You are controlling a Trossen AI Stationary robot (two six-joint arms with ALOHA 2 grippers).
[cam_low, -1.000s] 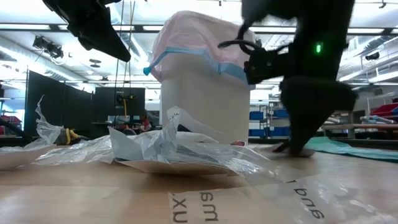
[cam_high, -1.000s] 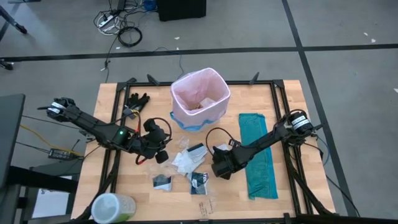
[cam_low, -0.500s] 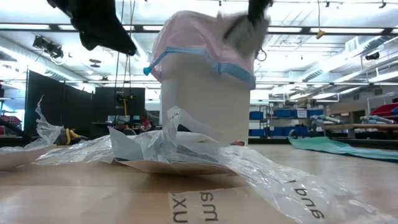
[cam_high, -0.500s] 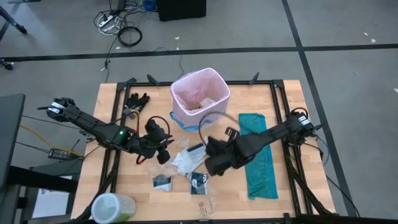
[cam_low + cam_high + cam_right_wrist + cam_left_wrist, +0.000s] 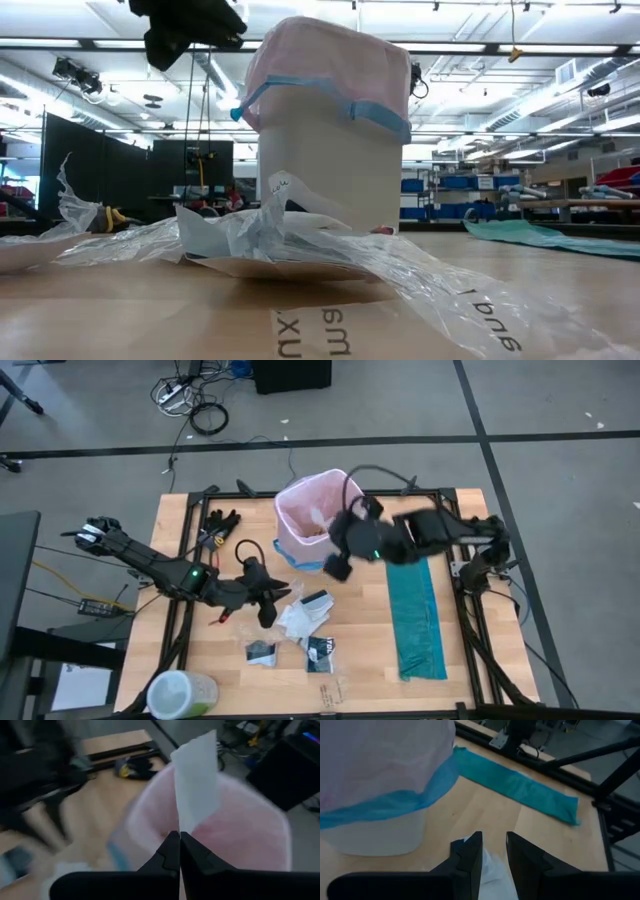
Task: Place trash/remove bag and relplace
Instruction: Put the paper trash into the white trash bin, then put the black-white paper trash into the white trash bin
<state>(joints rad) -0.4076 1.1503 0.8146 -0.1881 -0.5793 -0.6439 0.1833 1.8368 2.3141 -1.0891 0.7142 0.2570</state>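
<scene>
A white bin lined with the pink bag (image 5: pixel 300 495) stands at the table's far middle; the bag's blue band (image 5: pixel 330 95) hangs over the rim. My right gripper (image 5: pixel 338 538) hovers at the bin's near-right rim, shut on a white paper scrap (image 5: pixel 196 775) over the bag's mouth (image 5: pixel 245 835). More trash lies on the table near the middle: white papers (image 5: pixel 300 618) and black-and-white packets (image 5: pixel 322 650). My left gripper (image 5: pixel 494 854) hangs above those papers, open by a narrow gap, pointing toward the table's right edge. My right gripper pinches the white paper scrap by its lower end (image 5: pixel 182 826) between its two shut fingers. The fingers slant down toward the bin from its near-right side. The scrap stands up beyond the fingertips, lifted clear, above the bag's opening.
A folded teal-green bag (image 5: pixel 415 610) lies along the table's right side. Black gloves (image 5: pixel 222 520) lie at the far left, a green-capped container (image 5: pixel 180 695) at the near left corner. Crumpled clear wrap (image 5: pixel 250 240) lies in front of the bin.
My right gripper has risen from the table beside the scraps and swung toward the far edge, up to the bin's rim, carrying the white scrap clear of the table. My left gripper has tipped up and rolled, staying almost in place.
</scene>
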